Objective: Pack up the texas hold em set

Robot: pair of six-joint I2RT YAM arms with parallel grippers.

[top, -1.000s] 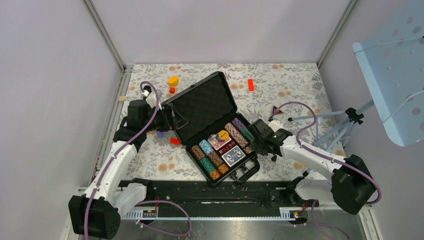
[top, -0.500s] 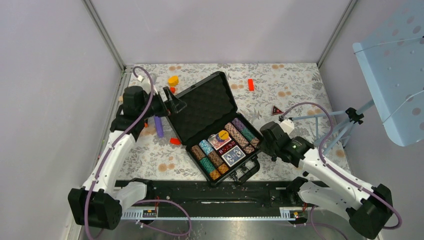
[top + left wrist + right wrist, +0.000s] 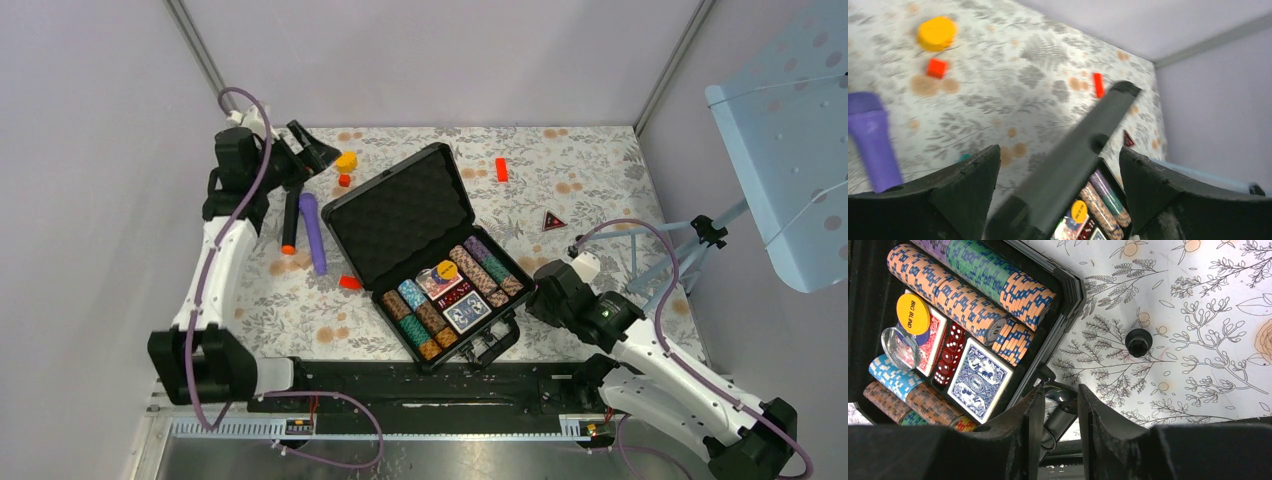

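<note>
The texas hold em set's black case (image 3: 398,212) lies open mid-table, foam lid raised at the back. Its base holds rows of striped chips (image 3: 480,264) (image 3: 963,305), a blue card deck (image 3: 467,312) (image 3: 979,382) and red dice (image 3: 950,352). My left gripper (image 3: 308,150) (image 3: 1058,155) hovers open at the far left, beyond the lid, holding nothing. The lid's blurred edge (image 3: 1083,145) shows between its fingers. My right gripper (image 3: 537,296) (image 3: 1058,390) sits at the base's right corner, jaws a narrow gap apart. The case handle (image 3: 1064,412) shows through that gap, ungripped.
A purple cylinder (image 3: 312,232) (image 3: 870,135) and a black orange-tipped stick (image 3: 290,222) lie left of the case. A yellow block (image 3: 346,160) and red blocks (image 3: 344,180) (image 3: 350,283) (image 3: 502,169) are scattered about. A triangle piece (image 3: 553,221) and a tripod (image 3: 690,250) are at right.
My left arm swung away from the lid's left edge to the far left corner, uncovering the purple cylinder. My right gripper drew back toward the near right and opened slightly.
</note>
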